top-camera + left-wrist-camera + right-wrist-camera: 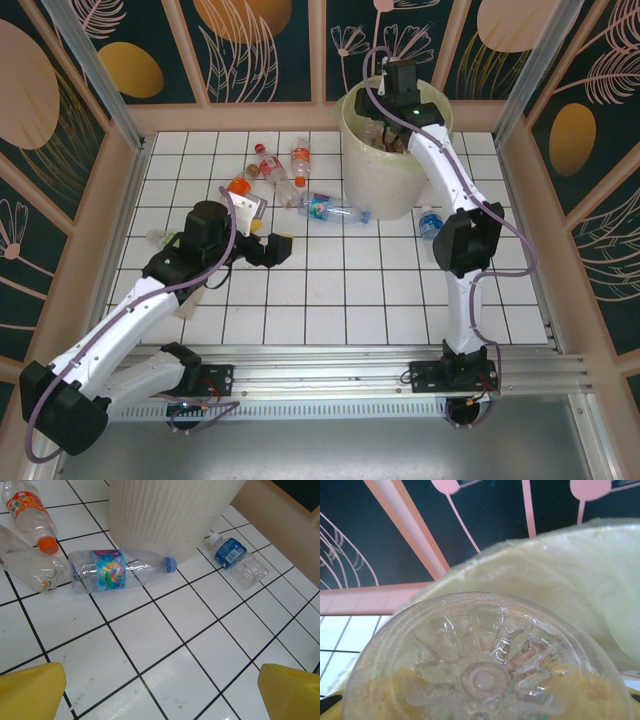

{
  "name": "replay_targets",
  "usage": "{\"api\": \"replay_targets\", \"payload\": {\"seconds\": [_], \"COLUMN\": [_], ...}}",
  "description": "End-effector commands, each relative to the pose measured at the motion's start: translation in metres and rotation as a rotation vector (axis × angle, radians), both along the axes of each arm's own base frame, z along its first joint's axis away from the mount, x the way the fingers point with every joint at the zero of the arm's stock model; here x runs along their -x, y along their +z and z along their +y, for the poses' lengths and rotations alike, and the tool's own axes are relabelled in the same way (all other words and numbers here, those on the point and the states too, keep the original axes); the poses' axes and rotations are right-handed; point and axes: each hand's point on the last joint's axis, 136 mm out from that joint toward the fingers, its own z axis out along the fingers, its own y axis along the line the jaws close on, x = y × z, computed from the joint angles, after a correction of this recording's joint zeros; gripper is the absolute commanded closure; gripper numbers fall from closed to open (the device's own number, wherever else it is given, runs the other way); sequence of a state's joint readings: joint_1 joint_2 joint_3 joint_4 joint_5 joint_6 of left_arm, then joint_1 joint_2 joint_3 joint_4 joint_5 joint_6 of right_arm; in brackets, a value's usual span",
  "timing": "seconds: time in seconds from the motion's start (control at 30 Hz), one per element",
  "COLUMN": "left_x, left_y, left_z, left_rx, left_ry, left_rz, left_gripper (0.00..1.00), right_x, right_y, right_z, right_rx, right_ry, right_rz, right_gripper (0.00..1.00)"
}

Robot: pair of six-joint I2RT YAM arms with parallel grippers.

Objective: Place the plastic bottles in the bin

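Note:
The cream bin (385, 170) with its yellowish-green liner (570, 575) stands at the back right. Over its mouth, my right gripper (386, 126) is opening around a clear plastic bottle (487, 660), whose ribbed base faces the wrist camera. My left gripper (277, 248) hovers open and empty over bare tiles, its yellow fingertips (30, 692) wide apart. Ahead of it lies a blue-labelled bottle (120, 570) with a blue cap, touching the bin's wall (165, 515). A small dark-blue-labelled bottle (237, 560) lies right of the bin. An orange-labelled bottle (30, 510) and a clear one (25, 565) lie to the left.
More bottles lie in a cluster (270, 170) left of the bin, and one sits by the left arm (160, 237). A wooden rim (130, 180) and metal posts fence the white tiled table (340, 290).

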State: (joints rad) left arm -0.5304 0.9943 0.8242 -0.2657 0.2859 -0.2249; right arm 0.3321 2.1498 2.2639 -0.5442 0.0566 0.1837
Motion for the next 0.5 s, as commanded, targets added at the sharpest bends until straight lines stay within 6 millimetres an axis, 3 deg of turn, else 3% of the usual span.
{"api": "replay_targets", "payload": {"seconds": [0.0, 0.27, 0.47], "left_x": [-0.001, -0.002, -0.002], "left_y": [-0.001, -0.003, -0.002], "left_z": [-0.002, -0.003, -0.003], "left_rx": [0.000, -0.001, -0.001], "left_ry": [-0.005, -0.006, -0.006], "left_rz": [-0.009, -0.005, -0.006], "left_gripper": [0.01, 0.01, 0.01], "right_x": [0.001, 0.007, 0.011], "right_y": [-0.062, -0.058, -0.034], "right_z": [-0.026, -0.020, -0.006], "right_rx": [0.140, 0.122, 0.044], "right_ry": [-0.079, -0.040, 0.023], "right_rz": [0.146, 0.153, 0.129], "right_gripper": [0.43, 0.37, 0.29]}}
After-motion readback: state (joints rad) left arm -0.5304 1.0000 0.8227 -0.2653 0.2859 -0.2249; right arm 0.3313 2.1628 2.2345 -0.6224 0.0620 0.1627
